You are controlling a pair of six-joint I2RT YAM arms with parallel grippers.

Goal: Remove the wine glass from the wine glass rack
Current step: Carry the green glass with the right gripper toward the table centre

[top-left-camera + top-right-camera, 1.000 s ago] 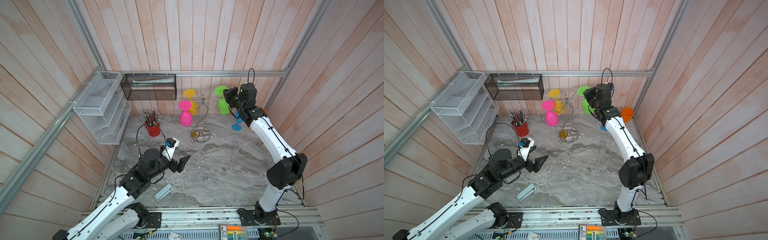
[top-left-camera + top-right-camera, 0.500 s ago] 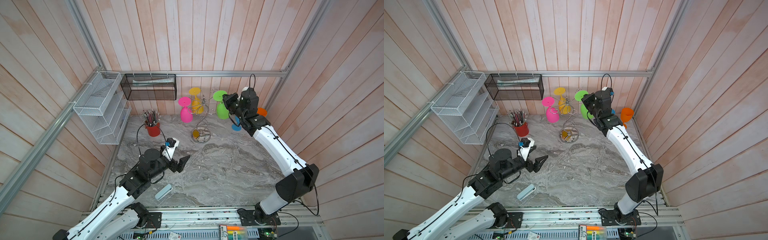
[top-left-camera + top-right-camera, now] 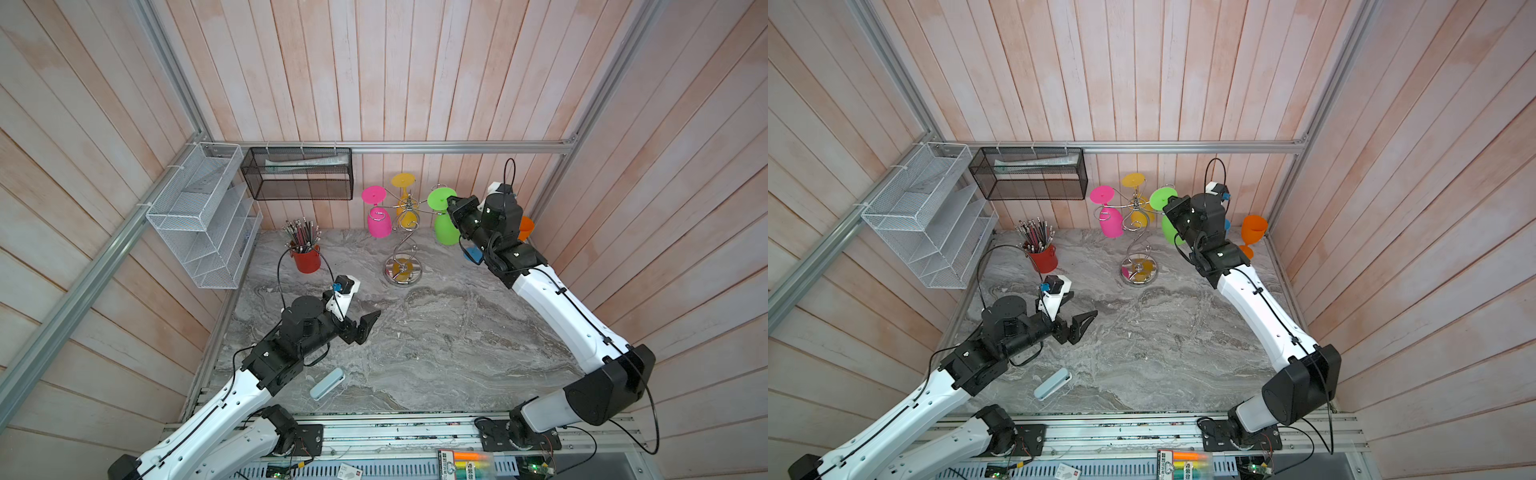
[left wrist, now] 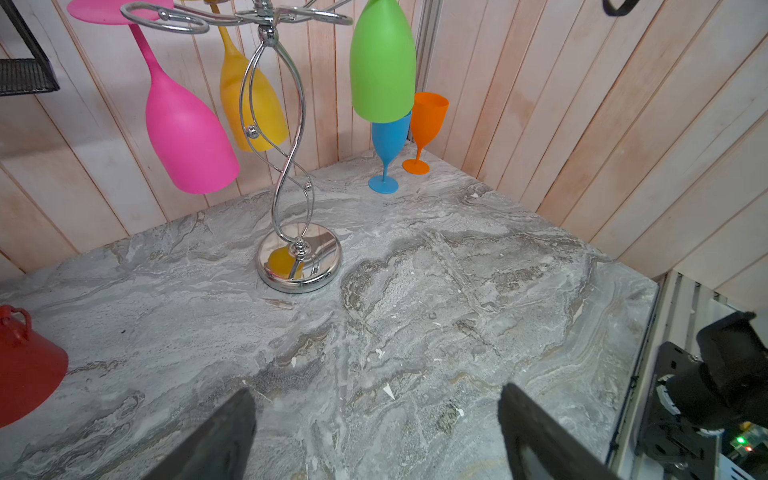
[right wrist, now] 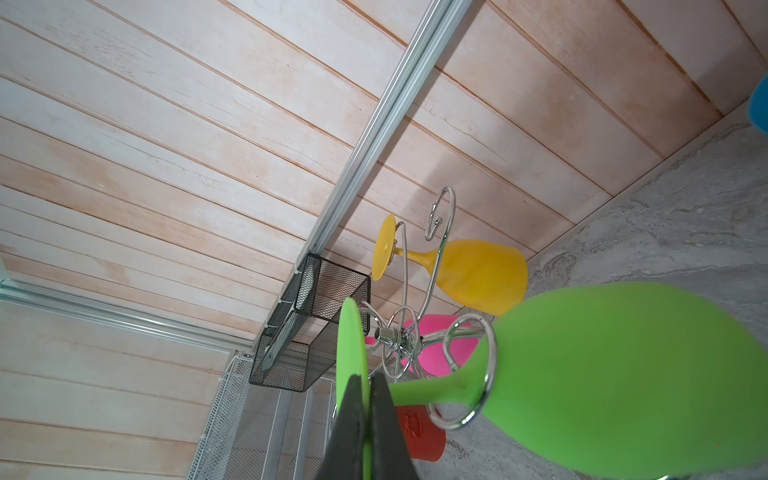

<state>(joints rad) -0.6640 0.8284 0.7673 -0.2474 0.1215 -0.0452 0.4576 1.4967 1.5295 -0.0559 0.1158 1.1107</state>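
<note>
Green wine glass point(image 5: 623, 365) hangs on the wine glass rack point(image 3: 402, 272), foot pinched by the right gripper point(image 5: 365, 399); left gripper point(image 3: 368, 326), jaws spread, at the rack's seven o'clock.

Chrome wine glass rack point(image 3: 1126, 273) on marble desk point(image 3: 1163, 340) w/ pink glass point(image 3: 1111, 224), yellow glass point(image 3: 1136, 217) & green wine glass point(image 3: 1158, 198) hanging upside down from it. R gripper point(image 3: 1170, 206) touches green foot beside rack top. L gripper point(image 3: 1082, 323), jaws apart, well in front of rack.

Marble tabletop point(image 3: 436, 340) bears the wine glass rack point(image 3: 402, 272), red pencil cup point(image 3: 306, 261), blue glass point(image 4: 390, 139), orange glass point(image 4: 430, 112) (both upright), pale case point(image 3: 327, 384).
</note>
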